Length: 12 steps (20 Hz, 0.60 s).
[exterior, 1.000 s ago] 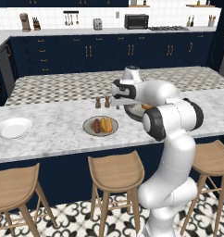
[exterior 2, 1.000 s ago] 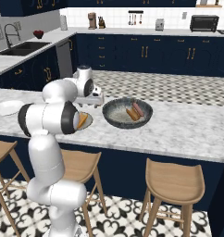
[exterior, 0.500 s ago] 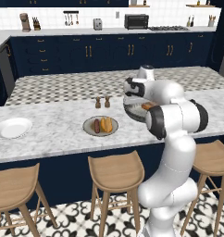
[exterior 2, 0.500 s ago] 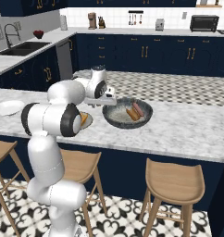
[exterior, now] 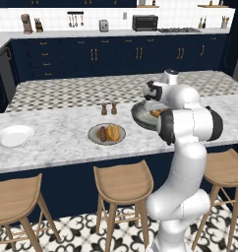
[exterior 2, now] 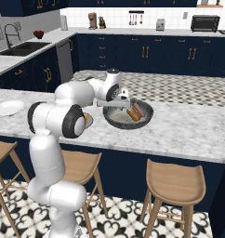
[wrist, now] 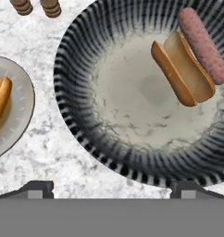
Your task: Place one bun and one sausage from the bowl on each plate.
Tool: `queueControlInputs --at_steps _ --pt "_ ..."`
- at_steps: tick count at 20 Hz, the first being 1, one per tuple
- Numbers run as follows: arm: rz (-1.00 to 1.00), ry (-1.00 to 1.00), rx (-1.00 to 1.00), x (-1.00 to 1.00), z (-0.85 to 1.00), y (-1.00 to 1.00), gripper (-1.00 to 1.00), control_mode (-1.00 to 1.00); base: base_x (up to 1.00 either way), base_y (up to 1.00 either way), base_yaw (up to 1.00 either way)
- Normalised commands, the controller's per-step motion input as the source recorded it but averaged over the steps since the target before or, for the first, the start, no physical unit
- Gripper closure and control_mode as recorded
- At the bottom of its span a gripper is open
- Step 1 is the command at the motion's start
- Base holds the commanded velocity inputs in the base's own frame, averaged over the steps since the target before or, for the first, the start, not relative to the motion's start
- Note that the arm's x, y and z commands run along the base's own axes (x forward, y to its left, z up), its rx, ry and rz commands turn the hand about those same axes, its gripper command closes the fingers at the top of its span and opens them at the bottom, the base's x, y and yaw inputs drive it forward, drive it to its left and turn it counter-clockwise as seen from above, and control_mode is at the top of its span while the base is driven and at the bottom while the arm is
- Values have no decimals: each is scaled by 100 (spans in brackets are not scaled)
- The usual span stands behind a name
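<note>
In the left base view, a plain white round plate [exterior: 13,136] lies at the far left of the marble counter [exterior: 57,142]. Left of centre sits the beige plate [exterior: 106,134], carrying a bun and a sausage. Right of centre, the two-finger gripper [wrist: 112,189] hangs wide open, empty, over the dark-grey speckled bowl [wrist: 77,78], where a golden bun [wrist: 182,72] and pink sausage [wrist: 202,44] lie upper right in the hand view.

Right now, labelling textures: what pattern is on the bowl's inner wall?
Dark and pale radial stripes around the bowl, clearest in the hand view.
</note>
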Motion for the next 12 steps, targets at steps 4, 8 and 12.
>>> queueControlInputs --at_steps 4,8,12 --pt "3 -1 -4 11 -2 -39 -100 -100 0 0 0" --pt "2 -1 -6 14 -9 -28 -100 -100 0 0 0" --pt "3 0 -8 13 -17 -17 -100 -100 0 0 0"
